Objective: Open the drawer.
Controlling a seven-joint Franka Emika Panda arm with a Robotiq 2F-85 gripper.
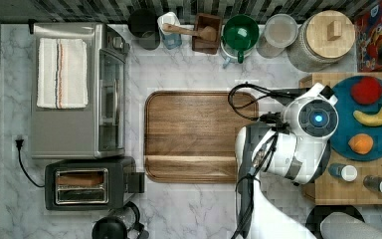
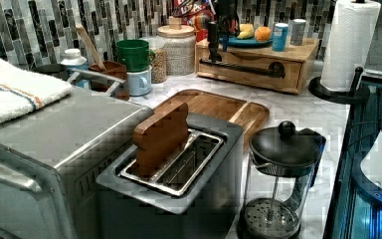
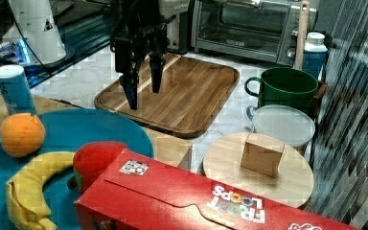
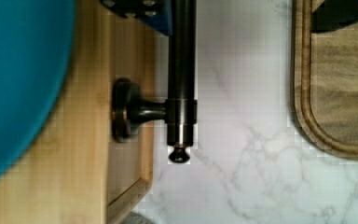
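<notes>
Surface (image 1: 189,209): white marble w/ grey veining; striped tile backsplash (image 2: 40,30) behind it.

Top view, left to right: toaster oven (image 1: 79,89) w/ folded striped towel (image 1: 62,73) on its roof; below it a toaster (image 1: 87,186) w/ a brown wooden piece in one slot; French press (image 1: 114,230) at the top view's lower edge. Center: dark walnut tray (image 1: 191,137), rounded corners, flat on the surface. Back row: wooden spoon (image 1: 186,31) across a brown holder, green mug (image 1: 240,34), lidded clear container (image 1: 278,32), jar w/ wooden lid (image 1: 326,37), red cereal box (image 1: 380,35). Right: teal plate (image 1: 350,127) carrying red fruit (image 1: 366,90), banana (image 1: 378,114), orange (image 1: 361,144); two capped bottles (image 1: 343,172) just beside the plate. Paper towel roll (image 2: 348,45) stands at the left view's right.

Obstruction: white arm body (image 1: 298,144) and cabling cover the drawer front in the top view.

Drawer (image 2: 251,67): light wooden box at the top view's right, the teal plate on top, shut flush in its frame. Long black bar handle (image 2: 243,67) runs across the front on round standoffs; in the wrist view the bar end w/ small finial (image 4: 181,154) overhangs the marble.

Hand (image 3: 143,91): black fingers (image 3: 131,96) apart, pointing down, holding nothing; in the left view it is at the handle's left end. Contact w/ the bar: cannot tell.
</notes>
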